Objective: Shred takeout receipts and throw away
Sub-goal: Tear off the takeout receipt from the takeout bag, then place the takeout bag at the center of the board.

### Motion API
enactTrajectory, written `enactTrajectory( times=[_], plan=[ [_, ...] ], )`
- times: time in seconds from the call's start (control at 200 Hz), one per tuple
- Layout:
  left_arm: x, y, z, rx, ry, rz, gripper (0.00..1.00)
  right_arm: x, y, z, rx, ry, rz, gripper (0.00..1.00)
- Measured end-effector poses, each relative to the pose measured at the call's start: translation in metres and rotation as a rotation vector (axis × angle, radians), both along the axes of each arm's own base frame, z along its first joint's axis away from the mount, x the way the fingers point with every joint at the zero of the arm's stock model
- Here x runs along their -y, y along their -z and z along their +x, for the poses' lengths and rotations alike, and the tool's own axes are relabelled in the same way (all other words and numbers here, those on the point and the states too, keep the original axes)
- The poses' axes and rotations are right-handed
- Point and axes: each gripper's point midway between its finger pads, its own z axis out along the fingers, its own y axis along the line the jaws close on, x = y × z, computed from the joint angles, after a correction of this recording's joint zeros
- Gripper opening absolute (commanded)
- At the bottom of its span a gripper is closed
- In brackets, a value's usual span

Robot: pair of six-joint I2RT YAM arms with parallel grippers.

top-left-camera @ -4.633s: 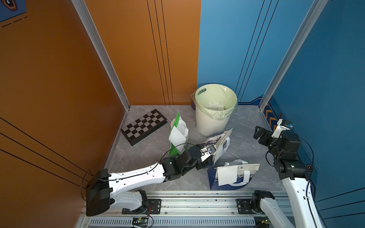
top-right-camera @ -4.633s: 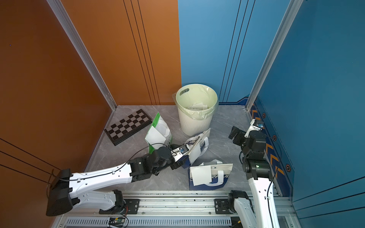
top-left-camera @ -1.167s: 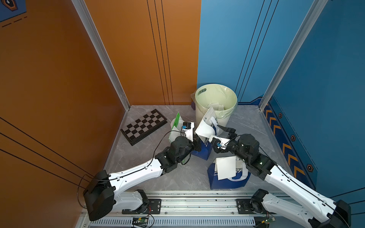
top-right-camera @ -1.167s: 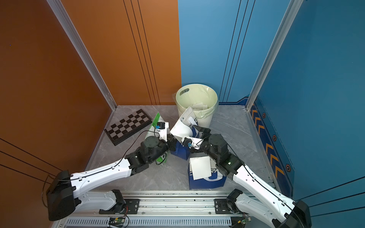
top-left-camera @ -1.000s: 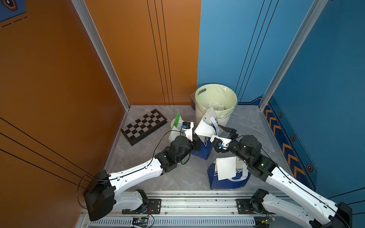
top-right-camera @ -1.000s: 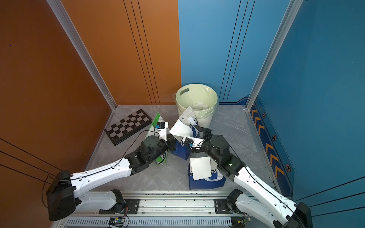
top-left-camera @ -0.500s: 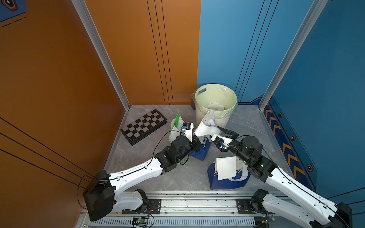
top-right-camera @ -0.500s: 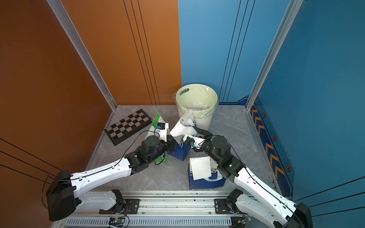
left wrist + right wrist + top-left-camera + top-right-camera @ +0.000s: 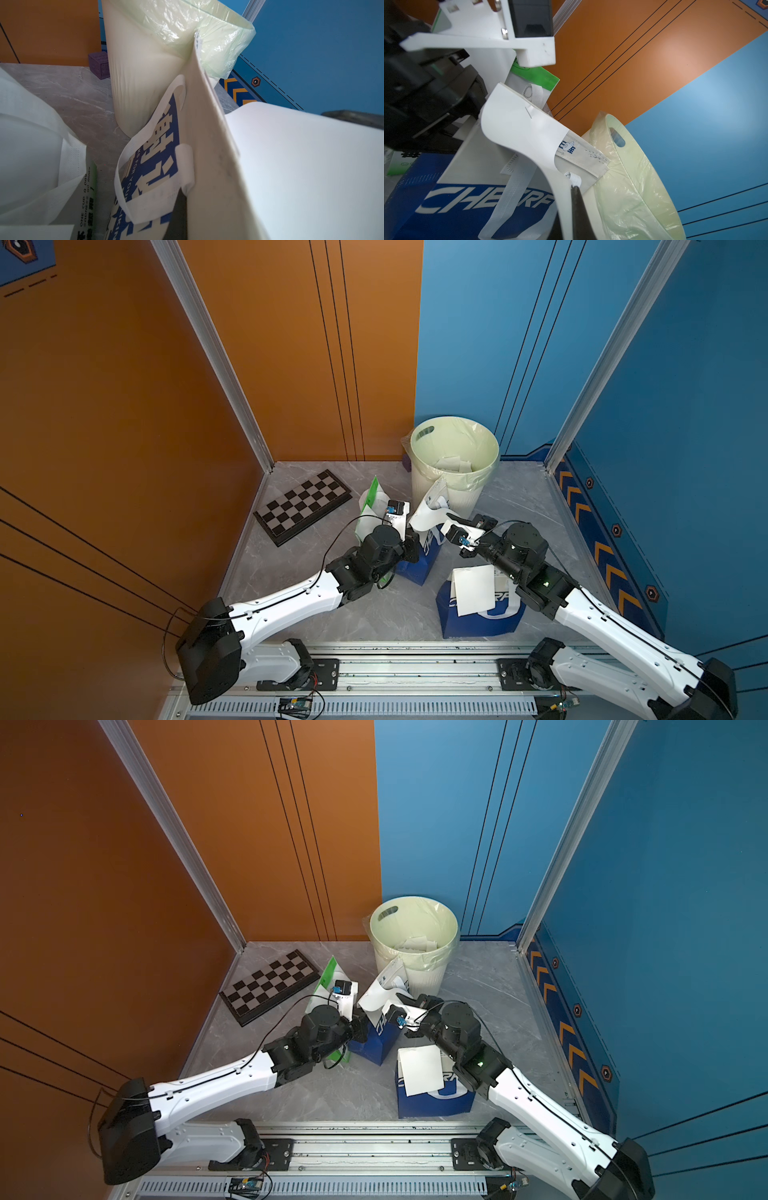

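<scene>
A blue-white bag (image 9: 419,560) stands in front of the bin (image 9: 469,499). A white takeout receipt (image 9: 428,514) is stapled near its top and curves away from it. My left gripper (image 9: 417,536) is shut on the bag's top edge beside the staple; in the left wrist view one dark finger (image 9: 178,207) presses the bag wall (image 9: 207,145). My right gripper (image 9: 452,517) is shut on the receipt's free end (image 9: 548,158), with the paper running into the jaws (image 9: 572,187). A second receipt (image 9: 473,589) lies on another blue bag (image 9: 478,622) at the front right.
The bin holds several white paper pieces (image 9: 451,462) and has a pale green liner. A green-white bag (image 9: 370,506) stands just behind my left wrist. A chessboard (image 9: 303,506) lies at the back left, and a small purple cube (image 9: 98,64) sits beside the bin.
My right gripper has closed on the receipt's free end over the last second. The receipt is now bent between the two grippers. The left arm and bag have moved, and my left gripper has shut.
</scene>
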Motion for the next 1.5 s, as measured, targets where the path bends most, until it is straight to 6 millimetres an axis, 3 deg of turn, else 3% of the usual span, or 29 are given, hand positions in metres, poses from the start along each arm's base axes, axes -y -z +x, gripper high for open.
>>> enactTrajectory(
  times=[0.26,0.43,0.741,0.976,1.236,1.501],
  plan=[
    [0.000,0.003,0.001,0.047,0.026,0.074,0.00,0.004,-0.034,0.003,0.022,0.035,0.099,0.00],
    [0.003,0.007,0.003,0.062,0.042,0.104,0.00,0.008,-0.044,0.005,0.019,0.066,0.143,0.00],
    [0.004,0.010,0.004,0.069,0.049,0.123,0.00,0.022,-0.099,0.007,0.099,0.130,0.286,0.00],
    [0.006,0.011,0.002,0.071,0.066,0.126,0.00,0.027,-0.102,0.006,0.091,0.148,0.316,0.00],
    [0.011,0.011,0.001,0.033,0.061,0.080,0.00,0.051,-0.109,-0.005,0.101,0.192,0.384,0.00],
    [0.011,0.011,0.003,-0.041,-0.007,-0.016,0.00,0.061,-0.106,-0.005,0.089,0.222,0.399,0.00]
  ],
)
